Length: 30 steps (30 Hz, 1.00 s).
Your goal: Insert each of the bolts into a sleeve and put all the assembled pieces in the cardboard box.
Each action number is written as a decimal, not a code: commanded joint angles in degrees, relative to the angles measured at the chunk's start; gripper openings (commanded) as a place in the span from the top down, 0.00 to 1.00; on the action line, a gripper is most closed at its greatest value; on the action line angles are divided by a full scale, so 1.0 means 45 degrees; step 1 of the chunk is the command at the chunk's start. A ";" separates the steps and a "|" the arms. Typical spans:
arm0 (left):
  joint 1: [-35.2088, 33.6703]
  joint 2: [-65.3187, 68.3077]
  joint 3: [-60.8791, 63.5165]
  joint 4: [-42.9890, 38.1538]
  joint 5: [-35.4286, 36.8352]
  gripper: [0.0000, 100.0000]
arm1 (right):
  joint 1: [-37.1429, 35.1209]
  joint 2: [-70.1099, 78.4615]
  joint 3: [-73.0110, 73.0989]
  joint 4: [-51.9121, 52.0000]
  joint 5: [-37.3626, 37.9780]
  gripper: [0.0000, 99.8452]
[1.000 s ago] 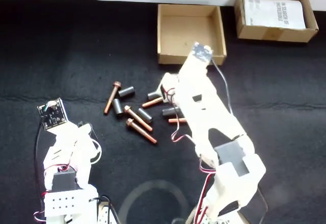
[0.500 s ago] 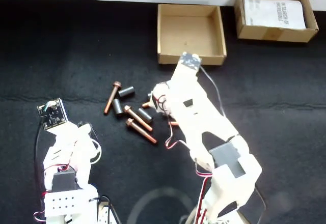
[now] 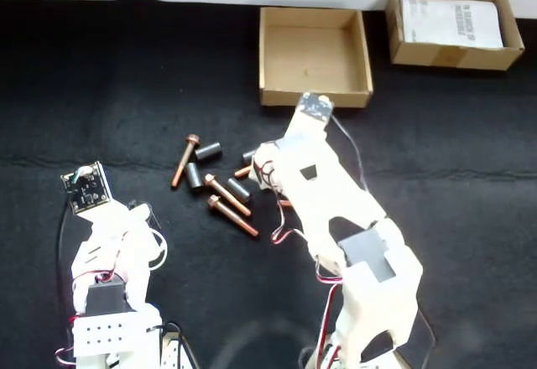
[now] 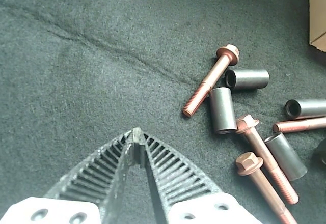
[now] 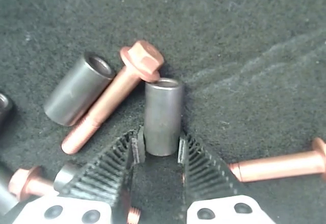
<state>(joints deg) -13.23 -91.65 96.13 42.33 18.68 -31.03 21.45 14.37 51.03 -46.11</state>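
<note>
Sleeve [image 5: 163, 114]: lay on the black mat [image 3: 101, 92], just beside the hex head of a copper bolt [image 5: 114, 102]. Was clamped at its near end by the right gripper [image 5: 159, 148], fingers tight on both sides! Sat short of the cardboard box [image 3: 315, 98]. Over at the left gripper [image 4: 136, 135]: pressed together, held nothing, hung above bare mat apart from the loose bolts [image 4: 211, 84].
</note>
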 commanded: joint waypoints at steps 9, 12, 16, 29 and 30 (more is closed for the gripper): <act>-0.0107 -0.0029 0.0322 -0.0215 0.0078 0.99 | -0.0010 0.0322 -0.0205 0.0244 0.2481 0.97; -0.0107 -0.0029 0.0322 -0.0215 0.0078 0.99 | 0.0186 0.0342 -0.1162 0.1221 0.2501 0.97; -0.0107 -0.0029 0.0322 -0.0215 0.0078 0.99 | 0.0244 0.0361 -0.2725 0.2510 0.3106 0.97; -0.0107 -0.0029 0.0322 -0.0156 0.0059 0.99 | 0.0322 0.0420 -0.3995 0.3897 0.4493 0.89; -0.0107 -0.0029 0.0322 -0.0156 0.0059 0.99 | 0.0322 0.0420 -0.3995 0.4151 0.4493 0.87</act>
<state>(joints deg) -13.23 -91.65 96.13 42.33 18.68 -30.33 23.65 -1.19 68.18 -26.51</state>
